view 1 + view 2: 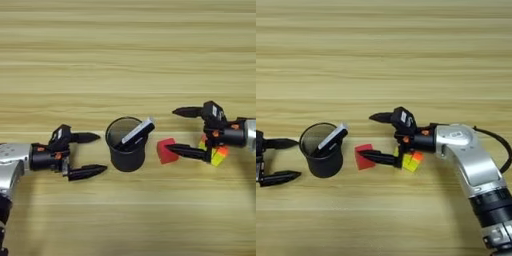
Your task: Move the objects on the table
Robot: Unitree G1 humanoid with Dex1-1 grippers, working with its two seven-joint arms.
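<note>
**Right gripper spread over the cubes**

Your right gripper [375,137] is released, its near finger lying across the red cube [361,156], the puzzle cube [412,161] tucked under its wrist. Lower and centre before closing. Your left gripper [95,154], also released, waits left of the cup [127,150] holding the marker [136,133]

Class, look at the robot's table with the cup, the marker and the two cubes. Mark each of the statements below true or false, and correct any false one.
1. The marker leans inside the black cup. True.
2. The red cube lies left of the cup. False: it lies right of it.
3. The left gripper is open, beside the cup. True.
4. The right gripper is shut on the puzzle cube. False: it is open, holding nothing.
</note>
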